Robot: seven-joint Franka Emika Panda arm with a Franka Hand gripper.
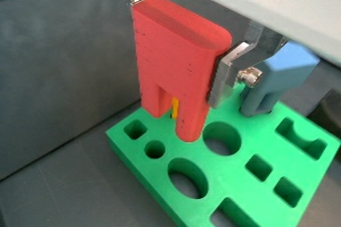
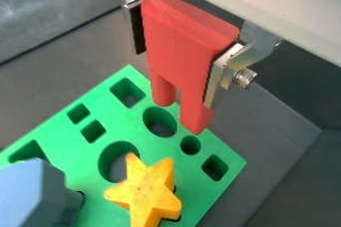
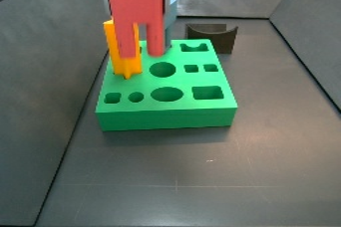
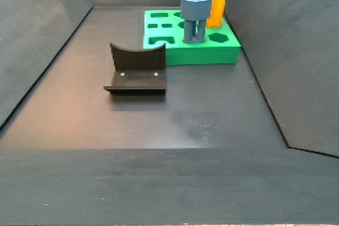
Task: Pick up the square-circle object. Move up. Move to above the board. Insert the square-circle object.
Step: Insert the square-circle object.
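Near the table's far edge, the claw [image 2: 186, 44] clamps the square-circle object [image 2: 184, 54] upright above the board [image 3: 213, 107], apparently aligning its legs with the holes.

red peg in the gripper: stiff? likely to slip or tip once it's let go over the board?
Probably stiff: the square-circle object looks like solid plastic and hangs straight in the gripper. Slip seems unlikely: the fingers clamp both sides. It is tall with two narrow prongs, so it may tip unless seated in the board.
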